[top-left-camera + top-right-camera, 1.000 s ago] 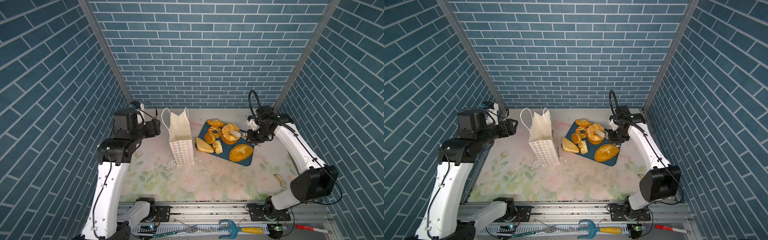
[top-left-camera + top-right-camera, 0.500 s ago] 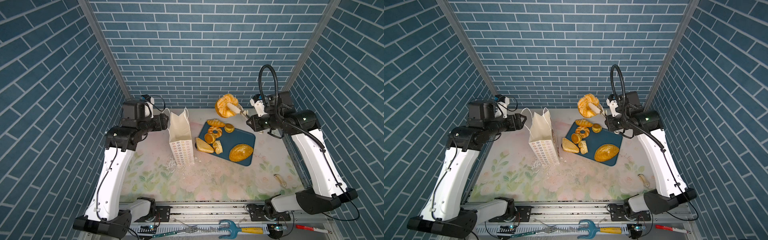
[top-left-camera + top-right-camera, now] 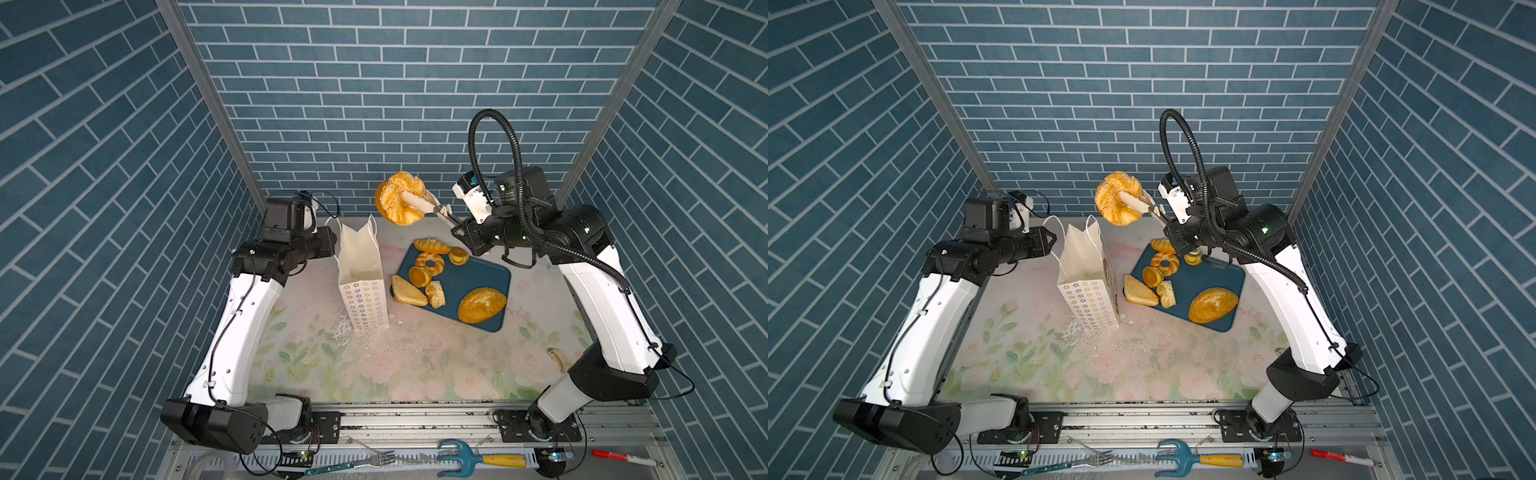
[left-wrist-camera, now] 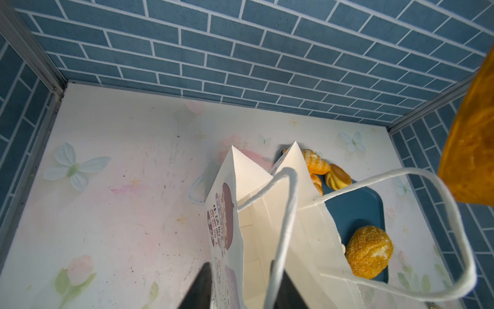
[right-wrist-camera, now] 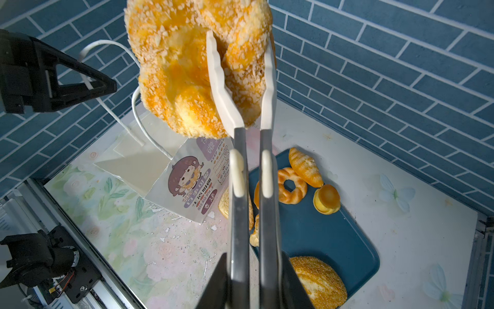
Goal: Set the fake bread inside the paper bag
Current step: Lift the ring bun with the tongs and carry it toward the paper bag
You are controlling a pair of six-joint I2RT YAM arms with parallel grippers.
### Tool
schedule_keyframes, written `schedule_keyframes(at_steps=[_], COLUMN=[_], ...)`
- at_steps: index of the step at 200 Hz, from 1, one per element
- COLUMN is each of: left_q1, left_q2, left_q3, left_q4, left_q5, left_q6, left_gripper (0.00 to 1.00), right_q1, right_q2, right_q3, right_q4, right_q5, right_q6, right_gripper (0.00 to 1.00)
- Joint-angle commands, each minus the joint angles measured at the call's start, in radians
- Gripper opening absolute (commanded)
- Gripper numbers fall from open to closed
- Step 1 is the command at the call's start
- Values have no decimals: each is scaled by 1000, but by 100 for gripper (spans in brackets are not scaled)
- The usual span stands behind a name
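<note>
My right gripper [image 3: 459, 226] [image 5: 251, 281] is shut on metal tongs [image 5: 240, 160] with white tips. The tongs pinch a sugared twisted wreath [image 3: 395, 203] [image 3: 1115, 203] [image 5: 187, 67] in the air, above and just right of the paper bag's mouth. The white paper bag [image 3: 361, 266] [image 3: 1084, 266] [image 4: 267, 214] stands upright with its top open. My left gripper [image 3: 1052, 240] [image 4: 243, 289] straddles the bag's left wall at the rim, with a gap between its fingers. More fake bread lies on the blue tray [image 3: 478, 274]: a seeded loaf [image 3: 482, 305], croissant [image 3: 432, 246], glazed ring [image 3: 430, 262] and toast wedge [image 3: 407, 291].
White crumbs [image 3: 345, 328] lie on the floral mat in front of the bag. A small beige piece [image 3: 557, 357] lies near the right arm's base. On the front rail are a metal fork [image 3: 374, 459], a blue hand rake [image 3: 461, 459] and a red marker [image 3: 619, 457].
The right arm lifted the wreath off the tray and carried it up and left toward the bag. The left gripper moved in to the bag's rim and its jaws narrowed.
</note>
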State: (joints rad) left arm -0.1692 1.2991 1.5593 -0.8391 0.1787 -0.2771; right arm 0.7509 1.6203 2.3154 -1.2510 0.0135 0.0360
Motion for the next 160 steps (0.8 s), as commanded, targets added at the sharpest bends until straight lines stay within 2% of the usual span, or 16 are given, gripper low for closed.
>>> schedule_keyframes(at_steps=[1, 35, 94, 160], left_q1=[5, 20, 23, 42], left_q2=[-23, -52, -83, -132], left_q3=[-30, -80, -107, -178], left_q4=[33, 63, 77, 123], left_q5=[5, 2, 3, 7], left_q6=[-29, -59, -95, -166], left_gripper=[25, 12, 0, 0], right_q1=[34, 91, 200, 274], right_q2=[0, -6, -2, 11], right_q3=[53, 55, 63, 28], right_q4=[37, 88, 122, 138], right_q5=[38, 33, 34, 7], right_q6=[-45, -75, -138, -136], right_gripper=[7, 7, 7, 6])
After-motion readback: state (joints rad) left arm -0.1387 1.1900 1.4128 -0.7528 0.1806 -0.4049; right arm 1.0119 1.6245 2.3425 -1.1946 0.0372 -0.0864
